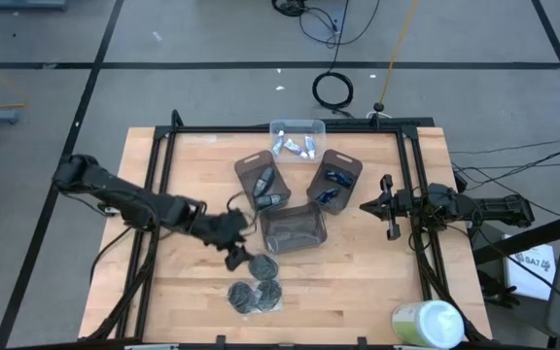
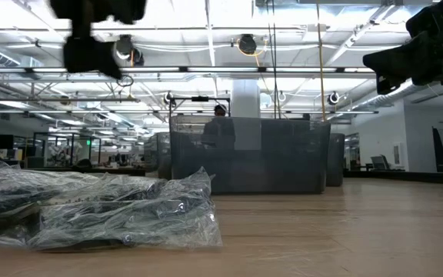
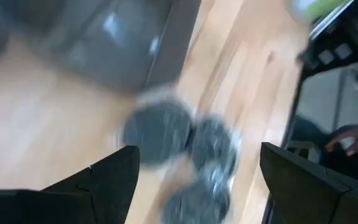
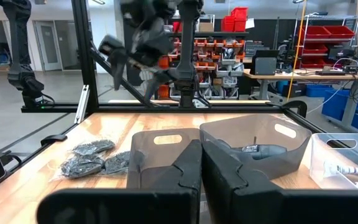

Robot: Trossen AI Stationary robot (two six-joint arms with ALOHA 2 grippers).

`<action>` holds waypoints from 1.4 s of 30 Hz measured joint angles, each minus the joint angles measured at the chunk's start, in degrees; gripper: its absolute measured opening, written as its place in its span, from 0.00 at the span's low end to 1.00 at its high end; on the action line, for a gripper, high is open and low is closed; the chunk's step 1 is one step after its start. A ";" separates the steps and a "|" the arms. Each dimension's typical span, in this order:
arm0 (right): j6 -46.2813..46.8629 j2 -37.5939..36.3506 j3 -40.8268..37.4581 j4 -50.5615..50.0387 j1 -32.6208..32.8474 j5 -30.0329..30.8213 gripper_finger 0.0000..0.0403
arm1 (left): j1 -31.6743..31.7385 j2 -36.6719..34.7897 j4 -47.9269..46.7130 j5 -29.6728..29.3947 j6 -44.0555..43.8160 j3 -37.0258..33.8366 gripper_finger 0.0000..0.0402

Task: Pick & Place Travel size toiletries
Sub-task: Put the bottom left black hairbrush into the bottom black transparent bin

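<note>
1. The left arm stretches in from the table's left edge toward the middle, elbow bent low, and the left gripper (image 1: 233, 243) hangs well above the table. Its jaws are spread wide apart with nothing between them.
2. Right under and just ahead of that gripper sits a cluster of dark-grey round discs in crinkly clear wrap (image 1: 255, 288), lying on the bare wood near the front edge. In the left wrist view they're a blurry bunch of three between the two dark fingers (image 3: 107, 180).
3. The right arm lies folded along the table's right side, with the right gripper (image 1: 387, 206) pointing toward the trays and its jaws pressed together, holding nothing.
4. The empty smoky-grey plastic tray (image 1: 293, 229) sits mid-table, just beyond the discs.
5. Behind it, another smoky-grey tray (image 1: 262, 181) holds grey-blue oval sticks (image 1: 265, 189), and a third (image 1: 334, 179) holds dark-blue mini bottles (image 1: 332, 184).
6. The clear plastic tray (image 1: 297, 138) at the back has white tubes with coloured caps (image 1: 295, 147).
7. A big pale-green-and-white round container (image 1: 427, 324) sits on the front right corner.
</note>
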 joint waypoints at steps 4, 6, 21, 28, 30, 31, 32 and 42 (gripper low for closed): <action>-0.02 -0.02 -0.01 0.00 -0.01 -0.01 0.01 | -5.91 2.47 -4.27 -2.22 -7.24 0.04 0.81; 0.00 -0.02 -0.01 0.00 -0.01 -0.01 0.01 | -8.03 4.37 -5.92 -2.55 -10.30 0.02 0.81; -0.01 -0.01 -0.01 0.02 0.00 0.00 0.01 | -7.00 15.83 -6.28 13.34 -16.26 0.02 0.81; 0.00 -0.01 0.00 0.02 0.00 -0.01 0.01 | -6.67 17.23 -0.14 16.99 -20.07 0.02 0.81; 0.00 0.00 0.00 0.02 0.00 0.00 0.01 | -6.82 17.83 1.61 16.85 -20.12 0.02 0.81; -0.01 0.00 -0.01 0.02 0.01 -0.01 0.01 | -6.91 18.25 2.10 16.85 -20.32 0.02 0.81; 0.00 0.02 0.01 0.00 -0.01 -0.01 0.01 | -6.97 18.65 2.18 16.82 -20.64 0.02 0.81; 0.00 0.00 -0.01 0.04 -0.01 -0.01 0.01 | -7.10 21.57 2.64 17.17 -21.76 0.02 0.81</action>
